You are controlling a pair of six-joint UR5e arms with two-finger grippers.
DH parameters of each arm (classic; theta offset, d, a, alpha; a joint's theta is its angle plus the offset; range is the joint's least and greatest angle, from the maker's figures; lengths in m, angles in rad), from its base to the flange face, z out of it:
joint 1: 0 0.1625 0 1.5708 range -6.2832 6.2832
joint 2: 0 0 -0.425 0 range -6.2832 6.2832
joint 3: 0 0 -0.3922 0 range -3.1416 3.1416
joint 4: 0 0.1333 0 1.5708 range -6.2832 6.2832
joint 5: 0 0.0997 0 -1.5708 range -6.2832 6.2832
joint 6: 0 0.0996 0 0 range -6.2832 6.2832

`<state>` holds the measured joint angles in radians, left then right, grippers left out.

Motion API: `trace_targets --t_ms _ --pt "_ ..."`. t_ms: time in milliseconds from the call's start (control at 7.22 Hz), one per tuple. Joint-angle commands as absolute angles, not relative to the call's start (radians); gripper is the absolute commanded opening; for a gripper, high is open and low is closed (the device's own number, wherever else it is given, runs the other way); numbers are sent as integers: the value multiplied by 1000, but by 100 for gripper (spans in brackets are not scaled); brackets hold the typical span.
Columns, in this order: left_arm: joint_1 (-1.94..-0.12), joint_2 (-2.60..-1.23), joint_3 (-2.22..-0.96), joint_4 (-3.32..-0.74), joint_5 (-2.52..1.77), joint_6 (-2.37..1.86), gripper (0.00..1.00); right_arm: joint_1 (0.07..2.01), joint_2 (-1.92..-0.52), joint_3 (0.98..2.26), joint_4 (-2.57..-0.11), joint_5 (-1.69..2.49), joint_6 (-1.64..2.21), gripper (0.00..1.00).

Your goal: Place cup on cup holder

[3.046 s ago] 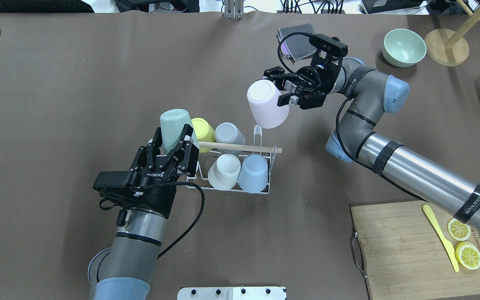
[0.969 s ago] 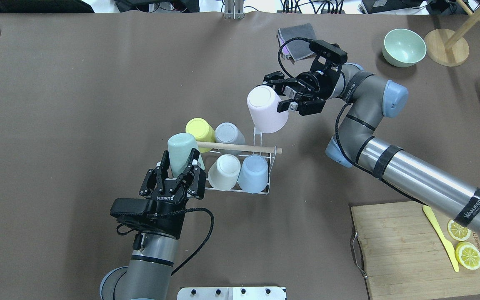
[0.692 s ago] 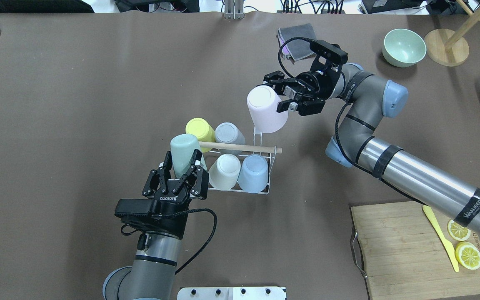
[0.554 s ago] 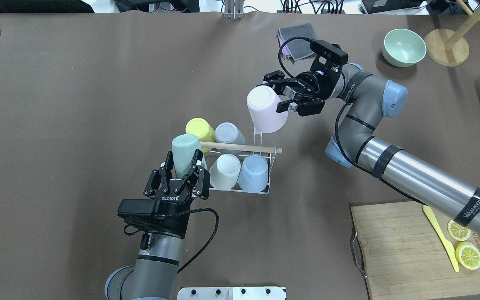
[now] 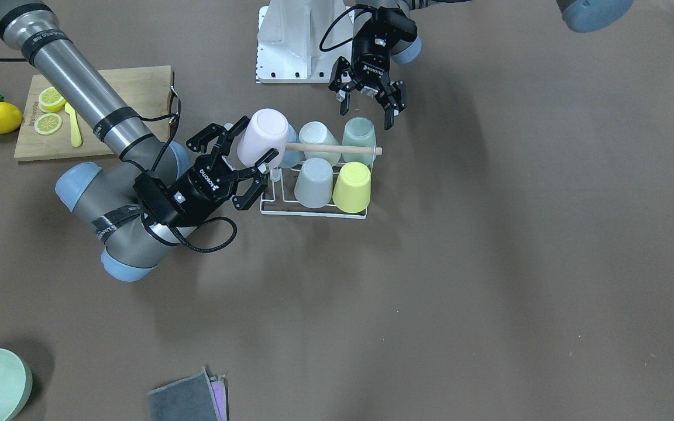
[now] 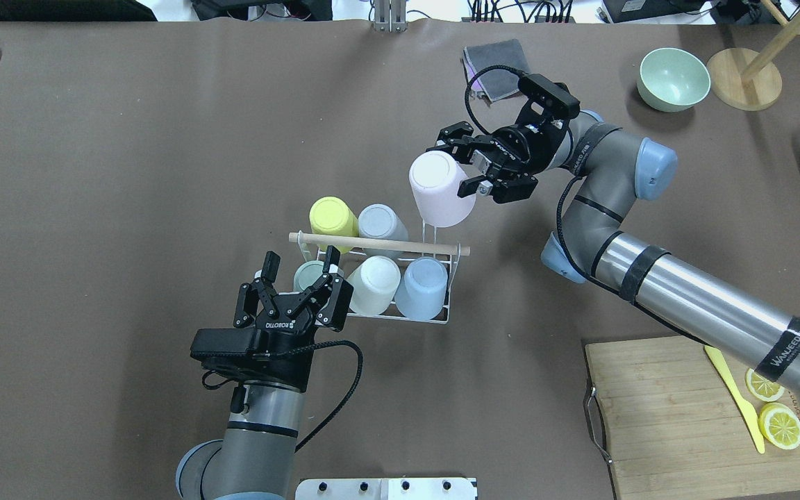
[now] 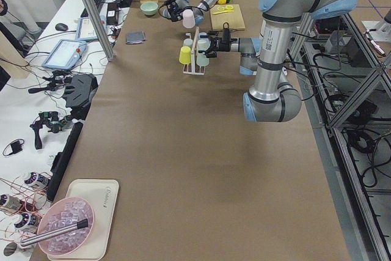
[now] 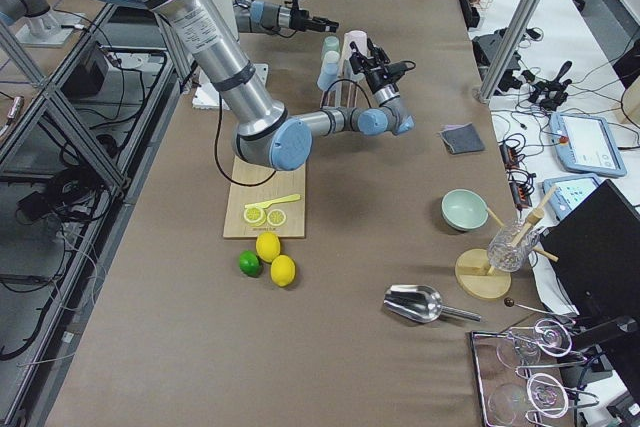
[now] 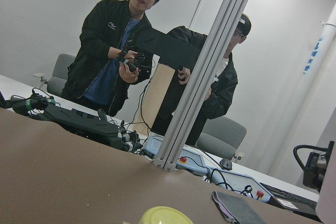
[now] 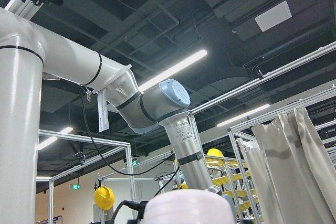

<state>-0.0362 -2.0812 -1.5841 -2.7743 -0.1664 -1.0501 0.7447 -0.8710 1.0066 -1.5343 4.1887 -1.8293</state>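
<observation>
Five cups sit upside down on the white wire cup holder with a wooden rod handle point(image 6: 400, 246) in the overhead view. From its centre, a yellow cup point(image 6: 332, 215) is at 11 o'clock, a grey cup point(image 6: 382, 222) at 12, a mint-green plastic cup point(image 6: 308, 276) at 9, a cream cup point(image 6: 374, 283) at 6 and a pale blue cup point(image 6: 422, 288) at 4. The left gripper point(image 6: 302, 258) reaches in from 6 o'clock of the mint-green cup, jaws spread wide with a gap on each side, gripping nothing. At 1 o'clock of the holder the right gripper point(image 6: 452, 168) presses its jaws on the sides of a tilted pink plastic cup point(image 6: 435, 187), base up, over a bare upright prong point(image 6: 429, 223); whether rim and prong touch cannot be told. A bamboo cutting board point(image 6: 685, 430) lies on the brown table point(image 6: 129, 173) at 4 o'clock. Facing the robot, the pink cup point(image 5: 262, 133) hangs at 10 o'clock of the holder, the open left jaws at 12 o'clock of the mint-green cup point(image 5: 358, 131). From the left end, the pink cup point(image 7: 189, 18) shows at 12 o'clock of the holder. The right wrist view shows the pink cup's base point(image 10: 189, 208) at 6 o'clock.
</observation>
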Motion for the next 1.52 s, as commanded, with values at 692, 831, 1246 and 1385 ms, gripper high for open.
trace_targets --t_ms 692,831,1246,1385 --pt "-282 -2010 -1721 -2769 -498 -960 98 710 -911 1000 -1506 4189 -1875 25" --pt "-341 -1994 -1721 -2769 -590 -960 98 710 -911 1000 -1500 4192 -1875 25" --pt "-475 -1913 -1718 -2767 -743 -969 98 713 -902 1000 -1499 4194 -1875 25" --pt "-517 -1886 -1712 -2767 -796 -976 98 725 -897 1002 -1499 4194 -1875 25"
